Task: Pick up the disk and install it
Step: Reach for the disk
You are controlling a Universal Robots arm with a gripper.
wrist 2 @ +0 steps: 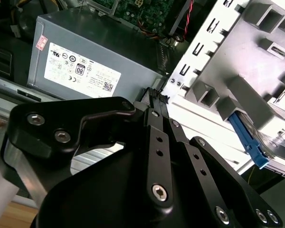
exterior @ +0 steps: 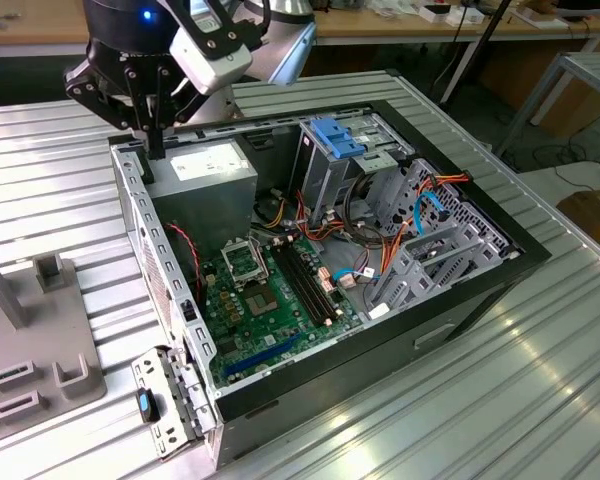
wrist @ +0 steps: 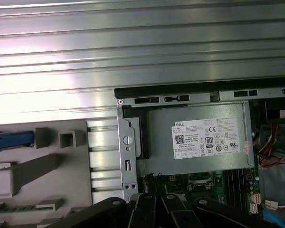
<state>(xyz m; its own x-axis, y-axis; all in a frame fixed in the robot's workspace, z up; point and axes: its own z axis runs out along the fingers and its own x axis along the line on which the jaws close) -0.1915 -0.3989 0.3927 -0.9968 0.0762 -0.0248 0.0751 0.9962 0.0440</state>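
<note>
One open computer case [exterior: 450,335] lies on the ribbed table [exterior: 540,420], with a grey holder [exterior: 30,320] at the table's edge on the exterior view's left. The gripper [exterior: 156,150] hangs over the case corner by the power supply [exterior: 215,175], its fingers closed together on nothing. The disk [wrist 2: 251,141] sits in the holder, so pickup and installation both appear undone. In both wrist views the picture's edge cuts most of the disk off

The computer case [exterior: 430,335] is lying open on the bench [exterior: 540,420]. Inside it, the power supply [exterior: 215,175] is sitting behind the motherboard [exterior: 270,290], with the drive cage [exterior: 330,150] to the exterior view's right. The gripper [exterior: 155,145] is hanging over the case wall beside the power supply. The fixture [exterior: 40,330] is standing on the bench left of the case, holding the disk [wrist 2: 249,142].
</note>
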